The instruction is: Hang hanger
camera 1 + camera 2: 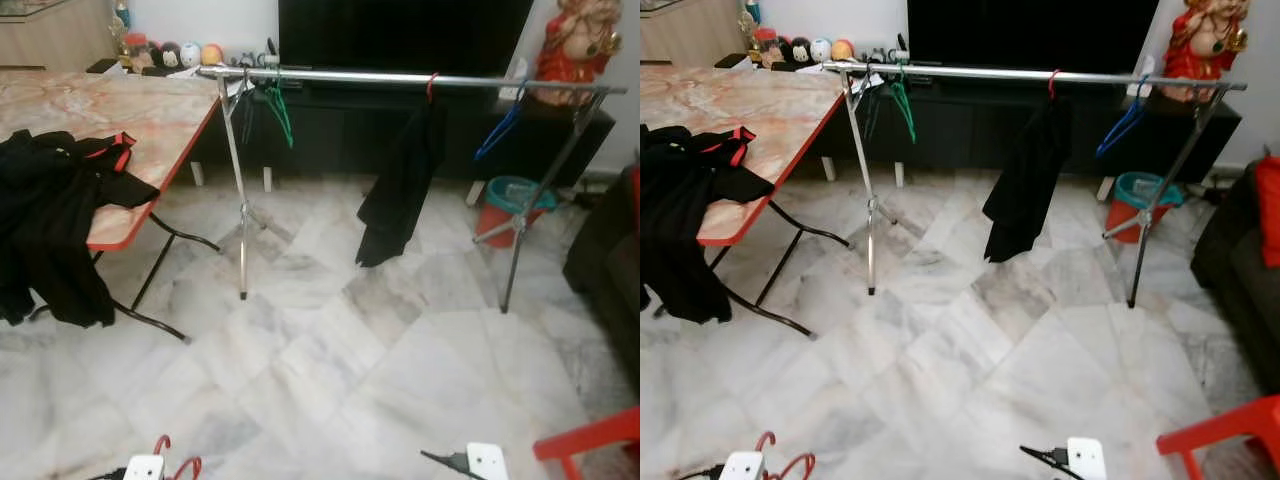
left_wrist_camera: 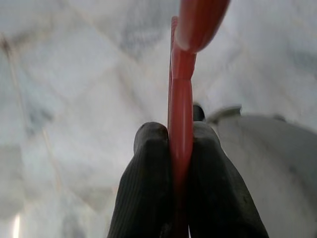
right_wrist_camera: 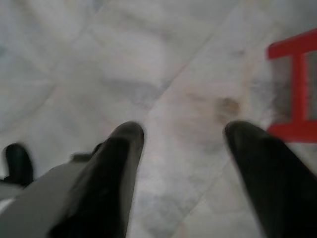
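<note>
Marble floor [image 1: 330, 360], no readable writing; your left gripper [image 2: 179, 148] clamps red hanger [image 2: 181, 114], cropped frame-bottom; right gripper [image 3: 183, 134] spread, empty.

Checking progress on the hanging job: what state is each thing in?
Red hanger: clamped in left gripper, not yet hung.
Right gripper: open, empty.
Rail: standing.
Black garment: hanging from rail.
Green hanger: on rail, bare.
Blue hanger: on rail, bare.
Black clothes: heaped on table.
</note>
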`<state>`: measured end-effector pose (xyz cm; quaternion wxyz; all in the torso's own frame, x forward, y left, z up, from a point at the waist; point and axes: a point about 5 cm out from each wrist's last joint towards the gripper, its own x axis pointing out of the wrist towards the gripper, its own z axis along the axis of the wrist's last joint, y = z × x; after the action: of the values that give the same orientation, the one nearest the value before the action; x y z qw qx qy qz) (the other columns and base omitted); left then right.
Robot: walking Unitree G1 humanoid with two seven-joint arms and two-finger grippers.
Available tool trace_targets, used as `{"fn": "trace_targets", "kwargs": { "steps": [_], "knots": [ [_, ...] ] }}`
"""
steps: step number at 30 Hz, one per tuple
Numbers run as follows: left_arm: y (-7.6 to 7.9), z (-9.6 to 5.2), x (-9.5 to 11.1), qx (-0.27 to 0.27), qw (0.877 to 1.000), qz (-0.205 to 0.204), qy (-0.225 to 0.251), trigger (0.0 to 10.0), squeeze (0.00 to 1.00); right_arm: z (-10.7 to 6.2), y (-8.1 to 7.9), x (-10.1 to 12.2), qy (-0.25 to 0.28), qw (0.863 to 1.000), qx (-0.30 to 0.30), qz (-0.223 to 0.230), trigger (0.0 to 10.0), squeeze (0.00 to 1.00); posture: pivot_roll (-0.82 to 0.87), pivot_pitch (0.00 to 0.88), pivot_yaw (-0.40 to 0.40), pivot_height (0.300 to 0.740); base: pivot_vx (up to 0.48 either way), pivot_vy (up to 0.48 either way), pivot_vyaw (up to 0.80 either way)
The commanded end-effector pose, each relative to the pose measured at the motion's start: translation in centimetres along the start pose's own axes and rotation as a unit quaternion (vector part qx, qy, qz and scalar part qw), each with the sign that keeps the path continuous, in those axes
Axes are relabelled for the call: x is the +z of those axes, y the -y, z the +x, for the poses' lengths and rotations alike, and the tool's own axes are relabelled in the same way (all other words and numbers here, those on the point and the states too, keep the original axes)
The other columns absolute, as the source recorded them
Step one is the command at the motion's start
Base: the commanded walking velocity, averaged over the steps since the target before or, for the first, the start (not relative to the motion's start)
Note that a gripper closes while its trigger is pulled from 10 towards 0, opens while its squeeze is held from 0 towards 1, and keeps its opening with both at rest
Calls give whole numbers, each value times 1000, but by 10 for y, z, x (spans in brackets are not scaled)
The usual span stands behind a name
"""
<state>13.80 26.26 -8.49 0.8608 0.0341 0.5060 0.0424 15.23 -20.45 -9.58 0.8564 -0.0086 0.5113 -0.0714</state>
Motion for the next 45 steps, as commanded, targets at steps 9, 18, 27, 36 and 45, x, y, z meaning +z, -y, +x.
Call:
{"fn": "trace_targets", "kwargs": {
  "steps": [9, 18, 27, 36, 45],
  "knots": [
    [1, -1, -7, 2, 1000, -10, -13, 10000, 0, 0, 2, -3, -6, 1000, -3, -5, 10000, 0, -78, 0, -38, 732, 0, 0, 0],
    [1, -1, -8, 2, 1000, -10, -13, 10000, 0, -1, 1, -4, -7, 1000, -1, -6, 10000, 0, -81, 0, -35, 732, 252, 0, 0],
    [2, -1, -9, -4, 1000, -4, -14, 10000, 0, -1, 2, -6, -12, 1000, 0, -10, 10000, 0, -77, 0, -36, 732, 260, 0, -408],
    [2, -1, -9, -5, 1000, -2, -15, 10000, 0, -1, 2, -5, -10, 1000, -3, -9, 10000, 0, -77, 0, -36, 732, 274, 0, 0],
    [2, -1, -7, -6, 1000, 0, -13, 10000, 0, 0, 2, -4, -9, 1000, -4, -7, 10000, 0, -74, 0, -37, 732, 281, 0, 0]
  ]
}}
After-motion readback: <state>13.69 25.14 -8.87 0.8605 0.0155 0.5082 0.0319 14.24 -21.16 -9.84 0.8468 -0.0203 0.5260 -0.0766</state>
